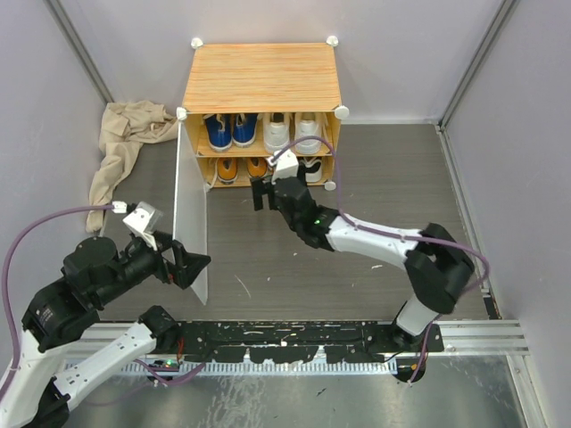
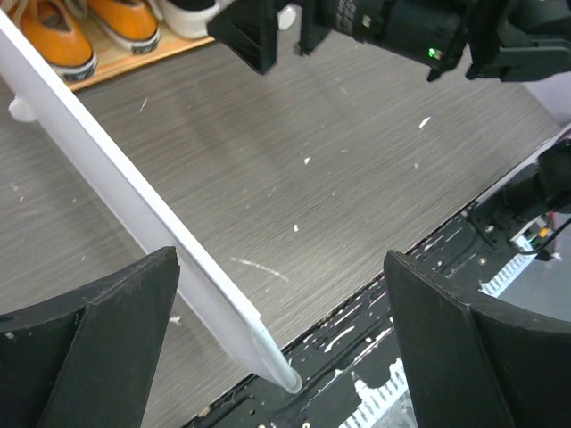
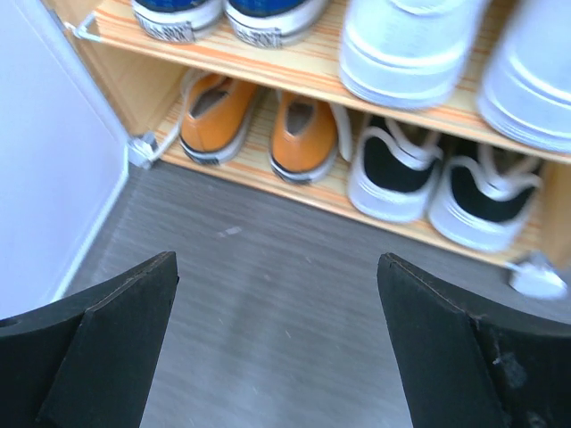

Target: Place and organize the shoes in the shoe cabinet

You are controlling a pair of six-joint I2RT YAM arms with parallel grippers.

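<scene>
Starting nearest the bases, the left gripper [image 1: 187, 265] was seen spread wide, its jaws standing either side of the free edge of the pale grey-white door panel [image 2: 134, 205] without being closed on it; the panel was found just beside one finger [image 2: 98, 348], and contact could not be made out; the door was seen swung wide open, reaching from the cabinet's left front corner toward the arms over the grey wood-grain table [image 1: 384, 178]; further out, the right gripper [image 3: 277, 348] was likewise seen open and empty, held low just before the lower shelf; beyond it the shoe cabinet [image 1: 261, 76] was set at the table's far end, a cube with an orange striped wood-grain top and shelf and white round corner knobs; on the upper shelf the blue sneakers [image 3: 223, 13] were ranged left and the white sneakers [image 3: 446, 53] right; on the lower shelf the orange sneakers [image 3: 259, 134] were ranged left and the black high-tops [image 3: 437, 187], white-soled, right; a crumpled beige cloth [image 1: 120, 147] was seen beside the cabinet's left side.
</scene>
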